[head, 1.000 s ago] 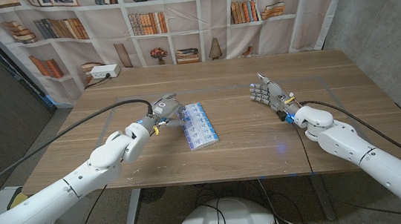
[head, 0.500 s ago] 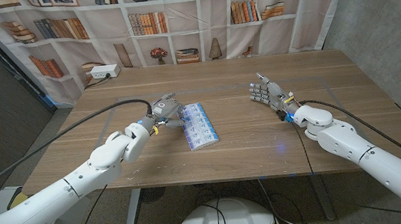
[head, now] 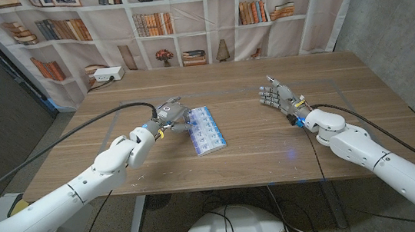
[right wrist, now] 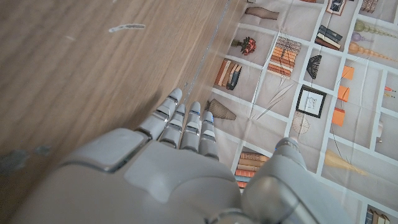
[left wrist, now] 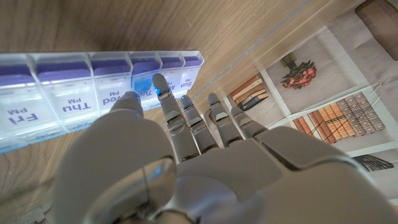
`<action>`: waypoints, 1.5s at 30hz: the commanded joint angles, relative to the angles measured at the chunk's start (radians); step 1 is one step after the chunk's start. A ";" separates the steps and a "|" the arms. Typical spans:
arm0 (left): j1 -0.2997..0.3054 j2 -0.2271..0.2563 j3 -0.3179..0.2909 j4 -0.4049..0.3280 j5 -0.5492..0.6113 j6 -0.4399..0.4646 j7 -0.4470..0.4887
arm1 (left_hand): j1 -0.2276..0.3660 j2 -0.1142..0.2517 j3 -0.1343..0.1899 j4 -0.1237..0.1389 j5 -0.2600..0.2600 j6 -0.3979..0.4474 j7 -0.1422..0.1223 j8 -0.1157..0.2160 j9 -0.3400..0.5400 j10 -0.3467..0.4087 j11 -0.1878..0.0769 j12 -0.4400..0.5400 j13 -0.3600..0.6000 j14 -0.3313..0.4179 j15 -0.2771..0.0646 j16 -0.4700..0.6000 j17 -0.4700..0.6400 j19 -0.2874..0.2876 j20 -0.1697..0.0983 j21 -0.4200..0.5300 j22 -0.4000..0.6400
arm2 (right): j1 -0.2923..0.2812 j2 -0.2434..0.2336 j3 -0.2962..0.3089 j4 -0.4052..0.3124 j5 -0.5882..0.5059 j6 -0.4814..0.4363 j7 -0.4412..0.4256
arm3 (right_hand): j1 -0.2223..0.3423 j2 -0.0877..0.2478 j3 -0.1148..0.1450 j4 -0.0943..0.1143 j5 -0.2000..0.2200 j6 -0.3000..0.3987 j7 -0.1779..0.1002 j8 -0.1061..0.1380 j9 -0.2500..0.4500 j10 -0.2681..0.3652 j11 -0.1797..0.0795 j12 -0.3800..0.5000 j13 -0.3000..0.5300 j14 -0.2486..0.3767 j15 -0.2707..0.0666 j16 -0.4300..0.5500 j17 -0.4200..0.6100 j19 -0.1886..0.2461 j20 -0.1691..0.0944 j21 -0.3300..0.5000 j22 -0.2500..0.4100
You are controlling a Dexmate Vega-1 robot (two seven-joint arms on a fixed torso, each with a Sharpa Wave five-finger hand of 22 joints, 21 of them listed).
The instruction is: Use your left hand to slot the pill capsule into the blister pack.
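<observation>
At the table's middle, the left hand sits at nine o'clock of the pill box, fingers extended over its purple lids near "Tue PM"; whether it pinches a capsule I cannot tell, and no capsule is visible. Best to steady over one open cell before letting go. The box is glossy, ribbed plastic on matte wood grain. The right hand stands spread, empty, at three o'clock.
</observation>
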 commanded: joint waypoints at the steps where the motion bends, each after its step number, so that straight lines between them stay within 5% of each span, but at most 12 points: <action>1: -0.001 -0.006 0.010 0.006 -0.006 -0.003 -0.006 | -0.006 0.001 0.000 0.004 0.010 0.007 -0.002 0.004 0.001 -0.004 -0.001 0.006 0.003 -0.008 -0.092 0.000 0.003 0.000 0.000 -0.003 0.001 | -0.002 -0.001 0.001 -0.001 0.004 0.001 0.002 | -0.008 0.005 -0.006 0.001 0.004 0.003 -0.003 0.003 0.002 0.006 -0.003 0.000 0.003 0.003 0.002 -0.001 0.005 0.005 -0.003 0.001 0.003; 45: 0.036 0.008 -0.013 -0.029 -0.019 -0.010 0.025 | -0.003 -0.009 -0.001 0.000 0.016 -0.004 -0.016 -0.003 0.003 -0.011 -0.003 0.013 0.002 -0.013 -0.094 0.005 0.003 -0.001 0.003 0.001 0.001 | -0.035 -0.018 0.012 -0.032 0.007 0.012 -0.004 | -0.008 0.005 -0.010 0.000 0.006 0.004 0.001 0.002 0.002 0.009 -0.003 -0.005 0.004 0.002 0.003 -0.002 0.005 0.004 -0.001 0.000 0.003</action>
